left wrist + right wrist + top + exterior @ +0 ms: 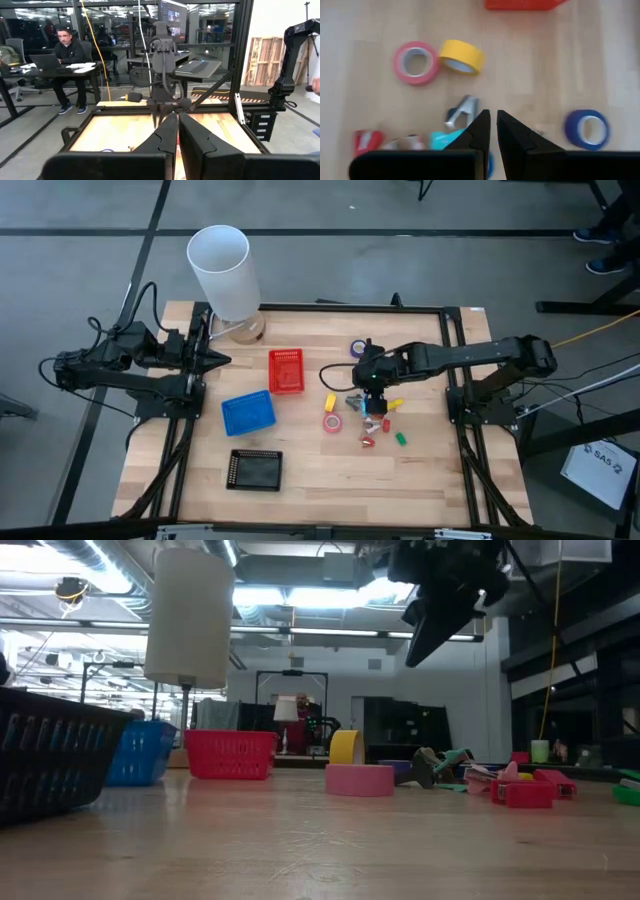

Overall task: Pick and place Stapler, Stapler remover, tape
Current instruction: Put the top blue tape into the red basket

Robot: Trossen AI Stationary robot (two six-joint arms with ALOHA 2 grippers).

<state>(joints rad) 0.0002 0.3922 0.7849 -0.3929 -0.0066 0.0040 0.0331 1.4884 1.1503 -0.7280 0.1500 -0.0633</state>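
The right gripper (372, 388), fingers nearly together and empty, hangs over the clutter on the tabletop (330, 470); the stapler remover (461, 111) lies just below it (left gripper (218, 360) parked far off, likewise pinched).

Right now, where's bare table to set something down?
Free: the wood strip right of the black mesh basket, and the near-right corner below the green block. Crowded: the small-item cluster under the right gripper, beside the pink tape roll.

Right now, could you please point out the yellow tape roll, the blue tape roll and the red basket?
yellow tape roll (462, 56): right wrist view, outer band.
blue tape roll (587, 129): right wrist view, its ring.
red basket (286, 371): high view, its floor.
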